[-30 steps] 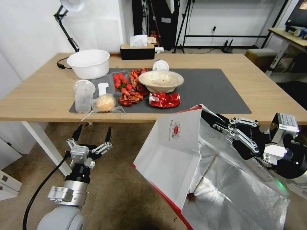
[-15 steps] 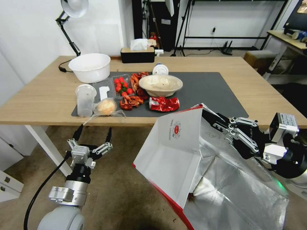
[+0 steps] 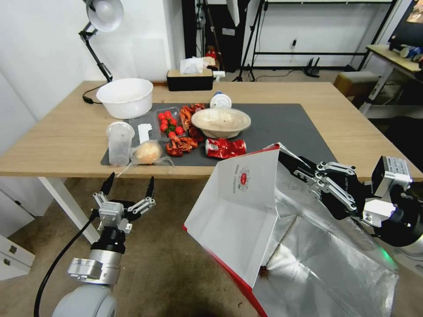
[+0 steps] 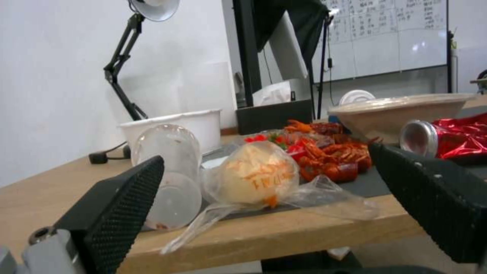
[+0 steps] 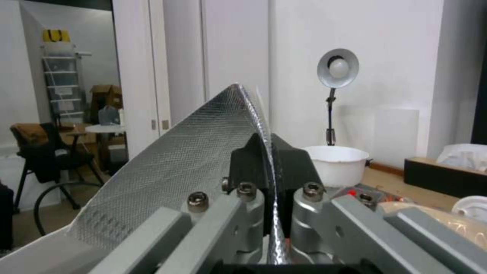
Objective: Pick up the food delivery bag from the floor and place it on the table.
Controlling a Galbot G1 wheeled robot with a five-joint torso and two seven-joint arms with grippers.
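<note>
White-walled room, worn beige-brown carpet floor [image 3: 167, 264]. Light-wood worktop with white legs [image 3: 61, 136] carries a dark grey mat [image 3: 282, 123], a white plastic bowl [image 3: 124, 97], a crushed red can [image 3: 225, 147] and a black-armed desk lamp [image 3: 99, 26]. Right tool [image 3: 293, 169] is pinched on the top edge of the large white-and-red foil-lined delivery bag [image 3: 238, 211]; the bag hangs off the floor, below and ahead of that tool, just short of the worktop's near edge. Left tool [image 3: 129, 187], fingers spread and holding nothing, sits low before the worktop edge, well left of the bag.
</note>
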